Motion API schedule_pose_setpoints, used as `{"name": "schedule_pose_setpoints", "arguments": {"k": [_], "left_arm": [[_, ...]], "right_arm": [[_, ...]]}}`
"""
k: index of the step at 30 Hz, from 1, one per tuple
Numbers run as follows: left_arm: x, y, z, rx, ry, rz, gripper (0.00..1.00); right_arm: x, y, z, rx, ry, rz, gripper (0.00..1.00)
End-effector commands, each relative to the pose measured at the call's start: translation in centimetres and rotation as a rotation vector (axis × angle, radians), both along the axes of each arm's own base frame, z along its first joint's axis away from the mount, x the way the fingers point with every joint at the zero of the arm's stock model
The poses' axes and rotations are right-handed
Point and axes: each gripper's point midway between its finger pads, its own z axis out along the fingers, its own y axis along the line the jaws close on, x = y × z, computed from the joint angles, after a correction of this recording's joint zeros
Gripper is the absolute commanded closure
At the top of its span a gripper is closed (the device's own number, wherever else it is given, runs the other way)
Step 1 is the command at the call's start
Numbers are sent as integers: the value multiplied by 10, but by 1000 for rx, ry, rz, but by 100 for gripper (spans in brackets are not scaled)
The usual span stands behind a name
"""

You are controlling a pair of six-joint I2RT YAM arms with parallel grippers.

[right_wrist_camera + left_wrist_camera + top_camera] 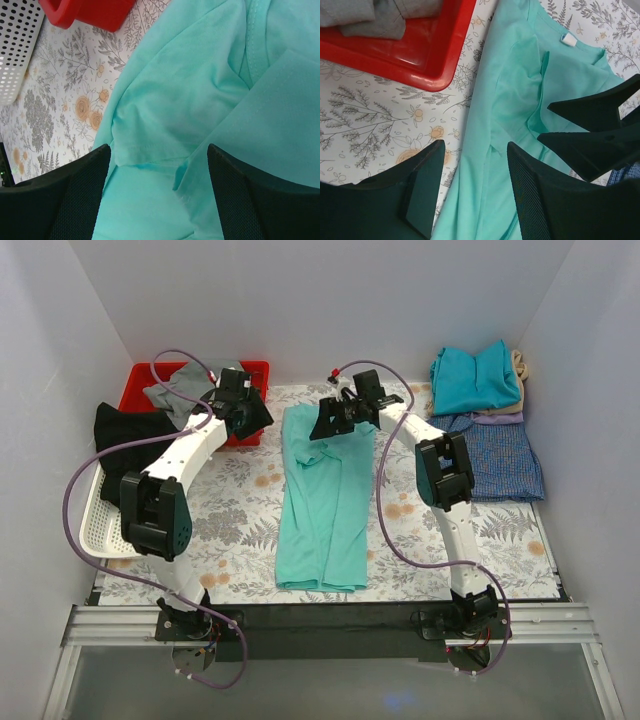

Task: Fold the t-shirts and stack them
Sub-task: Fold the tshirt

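the mint-green tee (325, 500) lies in the middle of the tabletop (230, 510), folded lengthwise into a long strip, so i judge the cross fold is the step in hand. the left gripper (475, 150) hangs beside it and the right gripper (157, 149) over its collar end, jaws well apart, holding nothing. next they should close on the two top corners and carry them toward the hem. the red bin (255, 366) holds a grey shirt (180, 390). a black garment (130, 435) lies across the white basket (100, 530).
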Motion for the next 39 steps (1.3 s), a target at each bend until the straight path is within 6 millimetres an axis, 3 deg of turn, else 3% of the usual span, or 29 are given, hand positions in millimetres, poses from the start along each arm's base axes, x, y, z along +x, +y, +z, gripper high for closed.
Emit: {"name": "schedule_pose_setpoints", "arguments": {"k": [1, 7, 15, 23, 25, 28, 31, 35, 39], "left_arm": [[9, -16, 6, -64, -27, -61, 48], [10, -19, -13, -64, 10, -73, 49], [10, -27, -19, -86, 29, -115, 49], [10, -29, -23, -86, 34, -133, 50], [9, -29, -25, -85, 38, -135, 50], [9, -30, -28, -85, 45, -138, 50], [8, -32, -33, -90, 59, -149, 50], [6, -36, -39, -103, 78, -168, 50], [4, -36, -44, -101, 94, -177, 51]], "right_arm": [[5, 19, 24, 85, -45, 66, 17], [4, 27, 14, 89, -29, 78, 17], [9, 33, -7, 75, -28, 87, 18], [27, 22, -53, -95, -115, 40, 18], [28, 18, -64, -150, -130, 36, 21], [25, 9, -82, -243, -141, 30, 39], [19, 4, -95, -321, -160, 43, 41], [13, 1, -103, -400, -196, 53, 55], [12, -5, -109, -471, -224, 51, 61]]}}
